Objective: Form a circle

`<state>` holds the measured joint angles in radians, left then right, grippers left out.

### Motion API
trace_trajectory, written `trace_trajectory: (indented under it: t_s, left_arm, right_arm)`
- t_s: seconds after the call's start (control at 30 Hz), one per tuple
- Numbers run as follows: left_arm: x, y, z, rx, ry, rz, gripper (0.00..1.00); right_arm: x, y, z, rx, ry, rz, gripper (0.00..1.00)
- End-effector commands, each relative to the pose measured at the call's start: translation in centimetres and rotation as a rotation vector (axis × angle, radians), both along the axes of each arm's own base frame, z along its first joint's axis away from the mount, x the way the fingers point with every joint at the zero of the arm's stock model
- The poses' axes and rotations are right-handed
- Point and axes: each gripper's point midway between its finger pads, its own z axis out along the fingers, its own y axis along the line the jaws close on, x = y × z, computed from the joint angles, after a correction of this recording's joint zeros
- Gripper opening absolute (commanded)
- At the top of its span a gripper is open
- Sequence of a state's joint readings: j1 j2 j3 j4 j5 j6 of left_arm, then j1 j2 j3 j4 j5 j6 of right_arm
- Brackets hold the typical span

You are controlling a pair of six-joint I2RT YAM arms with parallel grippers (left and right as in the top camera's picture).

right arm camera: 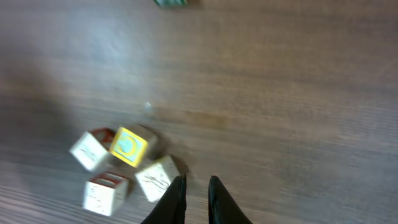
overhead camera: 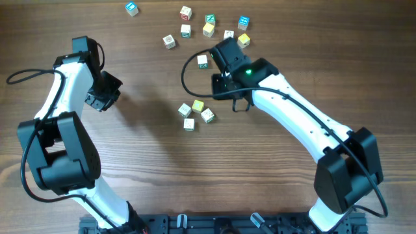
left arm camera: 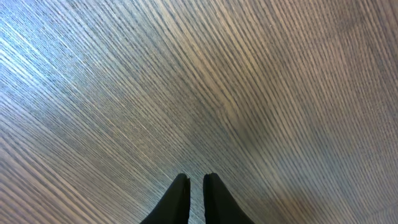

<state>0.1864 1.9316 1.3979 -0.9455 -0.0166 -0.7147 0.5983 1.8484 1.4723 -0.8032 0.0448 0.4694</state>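
Note:
The circle (overhead camera: 196, 113) is a tight little group of several letter cubes at mid-table. It holds a pale yellow cube (overhead camera: 197, 105), white ones and a red-edged one (overhead camera: 188, 123). The right wrist view shows the same group, with the yellow cube (right arm camera: 128, 147) on top and a white cube (right arm camera: 157, 178) just left of my fingers. My right gripper (overhead camera: 222, 86) (right arm camera: 196, 182) hangs up and to the right of the group, jaws nearly together and holding nothing. My left gripper (overhead camera: 104, 94) (left arm camera: 196, 177) is far to the left over bare wood, also shut and holding nothing.
A loose scatter of similar cubes lies along the far edge, among them a blue one (overhead camera: 132, 8), a green-edged one (overhead camera: 203, 60) and a yellow one (overhead camera: 244, 40). The right arm's white link (overhead camera: 292, 114) crosses the right half of the table.

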Motion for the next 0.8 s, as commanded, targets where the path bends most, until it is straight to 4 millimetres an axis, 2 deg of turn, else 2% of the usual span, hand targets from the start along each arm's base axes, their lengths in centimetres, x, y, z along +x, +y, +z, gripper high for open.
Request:
trace_trajectory:
  t_s: [0.0,0.13,0.27,0.37,0.5,0.77]
  left_arm:
    - [0.6,0.0,1.1,0.002,-0.034,-0.005,0.12]
    - [0.6,0.0,1.1,0.002,-0.034,-0.005,0.13]
    - [0.5,0.0,1.1,0.001,-0.031,-0.005,0.15]
    - [0.5,0.0,1.1,0.001,-0.031,-0.005,0.16]
    - [0.5,0.0,1.1,0.001,-0.031,-0.005,0.16]
    - [0.5,0.0,1.1,0.001,-0.031,-0.005,0.18]
  right_arm:
    - [-1.3,0.0,-3.0,-0.012,0.086,0.035,0.12]
    - [-3.0,0.9,-5.5,0.084,0.251,0.004,0.11]
    - [-3.2,0.3,-8.4,0.077,0.342,-0.074,0.11]
    - [-3.0,-0.4,-9.9,0.068,0.374,-0.127,0.09]
    - [-3.5,-0.1,-10.4,0.101,0.423,-0.135,0.04]
    - [-4.0,0.2,-10.4,0.106,0.440,-0.126,0.04]
